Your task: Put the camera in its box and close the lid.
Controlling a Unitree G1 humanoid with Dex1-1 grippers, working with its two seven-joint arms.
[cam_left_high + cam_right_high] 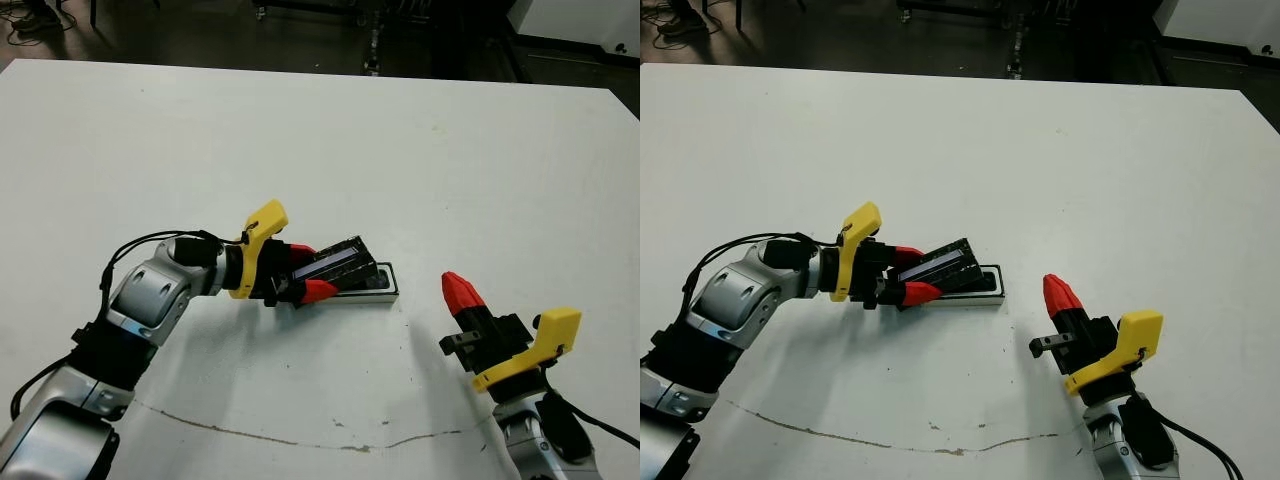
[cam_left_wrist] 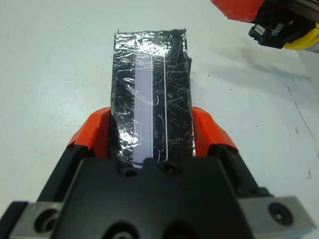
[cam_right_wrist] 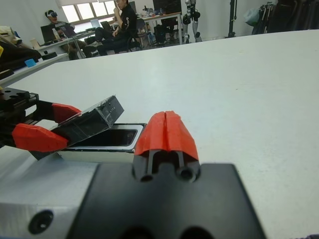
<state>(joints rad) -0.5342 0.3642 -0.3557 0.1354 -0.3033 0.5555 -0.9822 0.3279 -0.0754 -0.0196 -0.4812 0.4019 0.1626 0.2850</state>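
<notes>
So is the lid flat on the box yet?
No, the left gripper holds the lid tilted, its far end raised above the box.

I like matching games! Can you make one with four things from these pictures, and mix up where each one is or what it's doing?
Things:
1. lid
2. box
3. right gripper
4. left gripper

States:
A. lying on the table
B. shut on nothing
C. tilted, held above the box
D. holding the lid by its two long edges

Pairs: 1-C, 2-A, 3-B, 4-D
</notes>
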